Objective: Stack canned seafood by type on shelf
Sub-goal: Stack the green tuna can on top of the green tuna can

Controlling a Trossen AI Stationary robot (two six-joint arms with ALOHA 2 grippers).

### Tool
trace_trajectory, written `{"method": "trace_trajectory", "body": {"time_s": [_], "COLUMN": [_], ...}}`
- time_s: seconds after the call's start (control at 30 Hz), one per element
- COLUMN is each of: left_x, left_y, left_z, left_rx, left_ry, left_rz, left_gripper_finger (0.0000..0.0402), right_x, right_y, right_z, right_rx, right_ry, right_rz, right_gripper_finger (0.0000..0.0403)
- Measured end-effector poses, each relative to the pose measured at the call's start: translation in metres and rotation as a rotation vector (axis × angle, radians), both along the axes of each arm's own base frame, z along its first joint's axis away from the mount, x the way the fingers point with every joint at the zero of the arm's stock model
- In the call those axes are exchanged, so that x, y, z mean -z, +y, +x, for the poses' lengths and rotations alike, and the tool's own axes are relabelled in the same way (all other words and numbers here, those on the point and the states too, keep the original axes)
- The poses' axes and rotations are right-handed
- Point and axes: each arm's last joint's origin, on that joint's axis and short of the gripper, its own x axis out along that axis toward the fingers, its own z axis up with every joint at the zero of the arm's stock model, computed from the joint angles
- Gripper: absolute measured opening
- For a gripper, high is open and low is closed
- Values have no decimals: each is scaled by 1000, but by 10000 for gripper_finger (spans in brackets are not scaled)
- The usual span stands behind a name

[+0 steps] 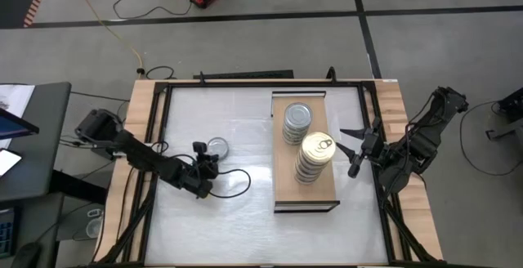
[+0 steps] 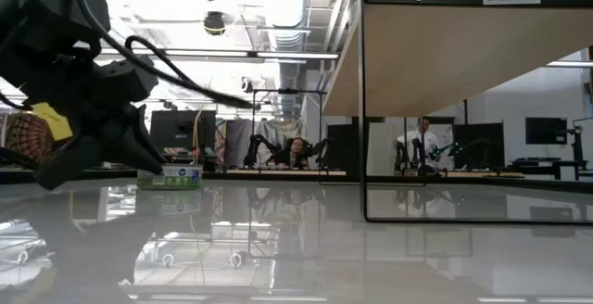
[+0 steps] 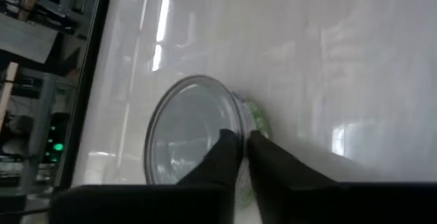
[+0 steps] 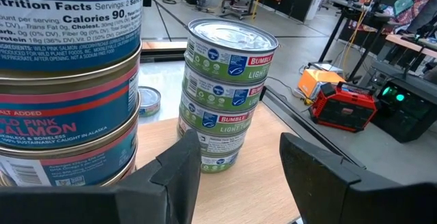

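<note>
Shelf (image 1: 284, 188): I log stacked Bumble Bee tins (image 4: 225, 91), pink salmon tins (image 4: 68, 80); left gripper (image 1: 206, 163) pinching the lone tin's (image 1: 217, 146) rim, right gripper (image 1: 353, 149) parted, empty.

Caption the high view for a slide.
Left gripper closed on a lone tin; two sorted tin stacks on the shelf.

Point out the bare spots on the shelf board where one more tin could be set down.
The shelf has bare wood at its near end, in front of the gold-lidded stack, and a smaller strip at its far end, behind the silver-lidded stack. The middle is crowded: the two stacks stand close together there, and the right tool hangs beside it.
</note>
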Motion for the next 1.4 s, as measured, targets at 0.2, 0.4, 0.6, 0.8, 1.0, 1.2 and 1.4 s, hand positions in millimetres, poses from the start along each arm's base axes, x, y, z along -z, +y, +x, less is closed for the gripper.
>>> {"method": "trace_trajectory", "body": {"time_s": [0.2, 0.4, 0.6, 0.8, 1.0, 1.2, 1.4], "left_x": [0, 2, 2, -9, -44, -83, -87], "left_y": [-2, -3, -3, -7, -12, -26, -37], "left_z": [1, 2, 3, 12, 18, 28, 32], "left_rx": [-19, -8, -54, -38, -39, -1, 95], "left_ry": [-31, -19, -59, -79, 45, 41, 24], "left_rz": [-90, -188, -194, -188, -224, -279, -373], "left_gripper_finger": [2, 0, 0, 0, 1, 57, 169], "right_x": [0, 0, 0, 0, 0, 0, 0], "right_y": [0, 0, 0, 1, 1, 1, 1], "right_z": [0, 0, 0, 1, 1, 1, 1], "right_rx": [0, 0, 0, 0, 0, 0, -13], "right_ry": [0, 0, -2, -5, -6, -4, 5], "right_rz": [0, 0, 1, 5, 5, 4, 16], "right_gripper_finger": [225, 225, 225, 225, 225, 225, 225]}}
